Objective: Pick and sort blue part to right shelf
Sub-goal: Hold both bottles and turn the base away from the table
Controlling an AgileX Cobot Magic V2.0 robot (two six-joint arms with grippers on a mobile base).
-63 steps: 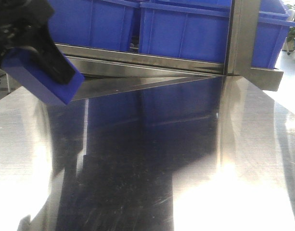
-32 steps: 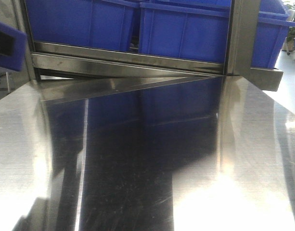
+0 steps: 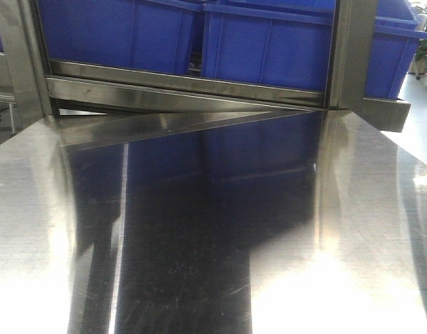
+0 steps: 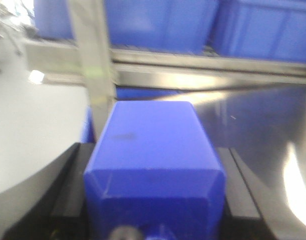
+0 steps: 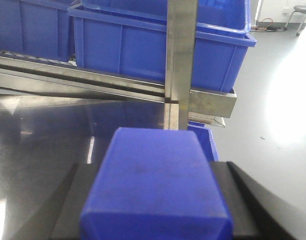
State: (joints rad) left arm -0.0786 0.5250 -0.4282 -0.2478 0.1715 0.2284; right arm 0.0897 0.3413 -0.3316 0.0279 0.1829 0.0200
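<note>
Steel worktop (image 3: 199,243) fills the front view, with blue bins (image 3: 269,42) on a shelf (image 3: 185,87) at 12 o'clock. Left wrist view: left pincer (image 4: 153,170) clamped on a bevel-edged blue block (image 4: 153,145) at 6 o'clock. Right wrist view: right pincer (image 5: 153,192) clamped on the blue part (image 5: 155,170), plain, flat-faced, solid blue, at 6 o'clock.

Open steel in front of me, shelf frame barring the back.

The table top (image 3: 199,264) gives me open room to sweep low from side to side. At its far edge the shelf rail (image 3: 185,87) runs across, with blue bins (image 3: 269,49) side by side above it and only a slit between them. One upright post (image 5: 181,60) stands dead ahead of my right pincer (image 5: 155,200), whose jaws are filled by the blue part (image 5: 155,175). Open floor (image 5: 277,110) lies to the right of that post. Another post (image 4: 93,75) stands ahead and slightly left of my left pincer (image 4: 153,190), filled by a blue block (image 4: 153,150).
</note>
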